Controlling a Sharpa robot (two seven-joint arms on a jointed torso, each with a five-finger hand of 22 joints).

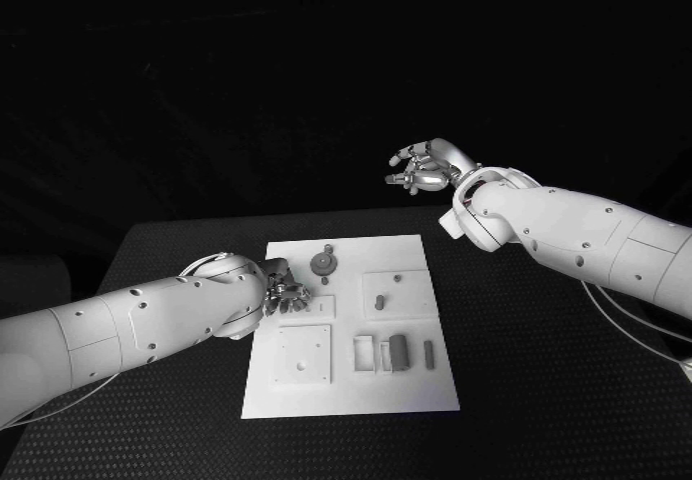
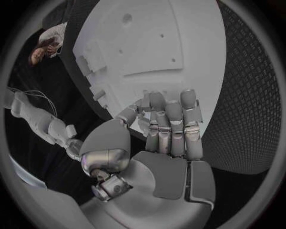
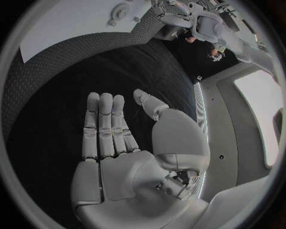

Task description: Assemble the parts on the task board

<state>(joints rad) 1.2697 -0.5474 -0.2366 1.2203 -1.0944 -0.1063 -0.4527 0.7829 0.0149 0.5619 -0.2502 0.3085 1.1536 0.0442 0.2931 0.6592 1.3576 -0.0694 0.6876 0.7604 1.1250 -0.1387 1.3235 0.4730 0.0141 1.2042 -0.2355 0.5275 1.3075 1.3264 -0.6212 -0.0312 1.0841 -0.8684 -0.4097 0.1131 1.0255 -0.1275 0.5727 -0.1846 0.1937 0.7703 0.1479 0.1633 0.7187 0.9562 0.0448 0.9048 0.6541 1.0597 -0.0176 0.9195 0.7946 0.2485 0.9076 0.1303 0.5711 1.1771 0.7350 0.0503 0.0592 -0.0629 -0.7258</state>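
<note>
The white task board (image 1: 346,395) lies in the middle of the black table. A round grey part (image 1: 323,263) sits near its far edge, and small grey parts (image 1: 392,352) stand in the recesses on its near right. My left hand (image 1: 284,290) is low over the board's left edge. Its fingers (image 2: 171,119) curl down toward the board (image 2: 149,43) with the thumb against them, and whether they pinch anything is hidden. My right hand (image 1: 426,168) is raised high beyond the board's far right corner, empty, its fingers (image 3: 104,124) half curled.
A square plate (image 1: 304,353) lies on the board's near left. Black table (image 1: 534,400) surrounds the board on all sides. The right forearm (image 1: 577,235) hangs over the table's far right. The board's far end and round part (image 3: 122,9) lie below the right hand.
</note>
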